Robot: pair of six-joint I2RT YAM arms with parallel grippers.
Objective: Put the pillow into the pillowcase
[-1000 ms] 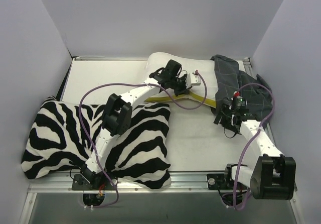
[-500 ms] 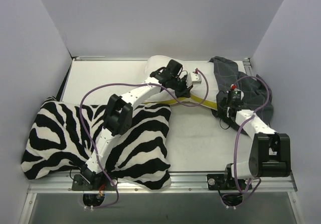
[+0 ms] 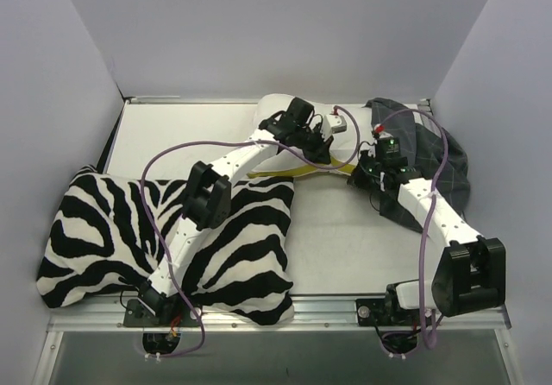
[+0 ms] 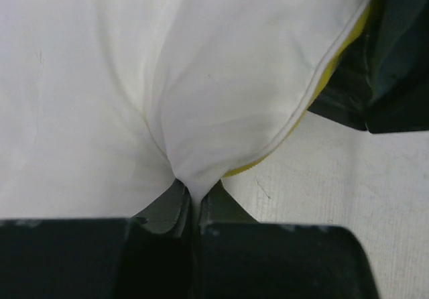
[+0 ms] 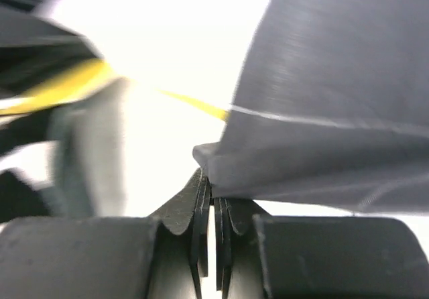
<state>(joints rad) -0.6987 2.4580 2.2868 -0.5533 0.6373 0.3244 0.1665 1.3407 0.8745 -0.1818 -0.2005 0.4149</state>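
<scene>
The white pillow (image 3: 274, 109) with its yellow side edge (image 3: 297, 171) lies at the back middle of the table. My left gripper (image 3: 323, 148) is shut on a pinch of its white cover, and in the left wrist view the cover bunches into the shut jaws (image 4: 192, 190). The dark grey checked pillowcase (image 3: 435, 148) is heaped at the back right, next to the pillow's right end. My right gripper (image 3: 369, 167) is at the pillowcase's left edge. In the right wrist view its fingertips (image 5: 213, 192) are shut on a fold of the grey pillowcase (image 5: 322, 111).
A large zebra-striped cushion (image 3: 112, 238) covers the near left of the table, under the left arm. White walls (image 3: 259, 31) close in the back and both sides. Purple cables (image 3: 172, 156) loop from both arms.
My right arm has swung left and back to the pillowcase's edge beside the pillow, and its jaws have gone from open to shut. The left gripper holds the pillow and has stayed in place.
</scene>
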